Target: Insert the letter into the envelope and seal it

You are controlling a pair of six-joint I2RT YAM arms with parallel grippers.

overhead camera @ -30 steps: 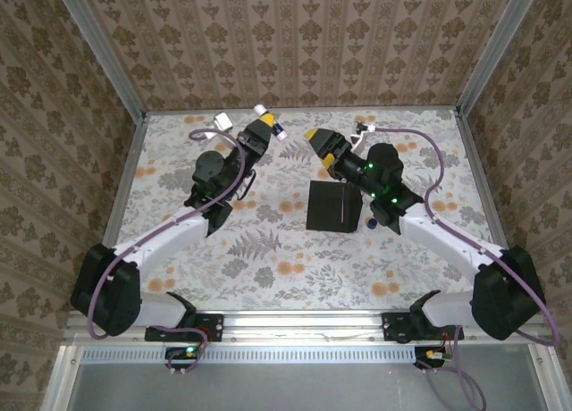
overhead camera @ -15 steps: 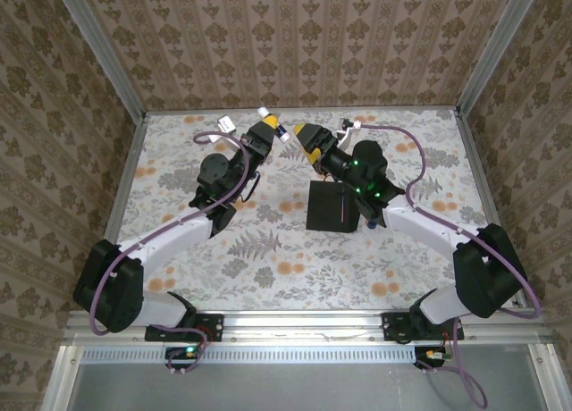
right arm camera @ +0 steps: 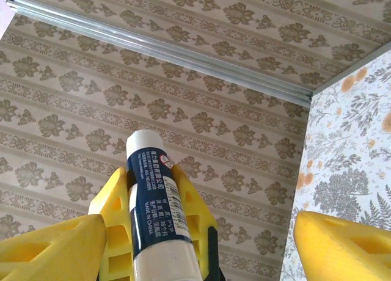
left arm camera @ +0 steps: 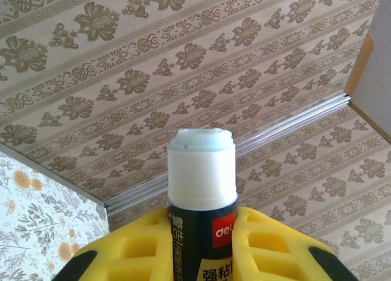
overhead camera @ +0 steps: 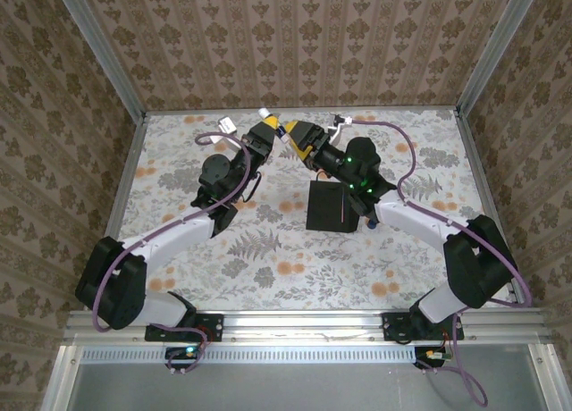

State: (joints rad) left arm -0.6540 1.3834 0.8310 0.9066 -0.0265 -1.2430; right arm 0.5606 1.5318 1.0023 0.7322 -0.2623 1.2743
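The black envelope (overhead camera: pixel 329 205) lies flat on the flowered table, right of centre. The letter is hidden. My left gripper (overhead camera: pixel 267 125) is raised at the back and shut on a glue stick (overhead camera: pixel 279 128). In the left wrist view the glue stick (left arm camera: pixel 201 171) stands uncapped between the yellow pads, where the left gripper (left arm camera: pixel 203 232) closes on its dark label. My right gripper (overhead camera: pixel 295 134) is open, with its fingers on either side of the stick's free end. The right wrist view shows the glue stick (right arm camera: pixel 151 189) between my right gripper's (right arm camera: pixel 194 241) spread fingertips (right arm camera: pixel 52 247).
A small dark item (overhead camera: pixel 368 222) lies against the envelope's right edge. Patterned walls with metal frame posts (overhead camera: pixel 98 54) enclose the table on three sides. Both arms cross the middle of the table toward the back.
My right gripper has swung left and back, from above the envelope's far edge to the glue stick. The left gripper has shifted slightly right with the stick. The envelope stays put.
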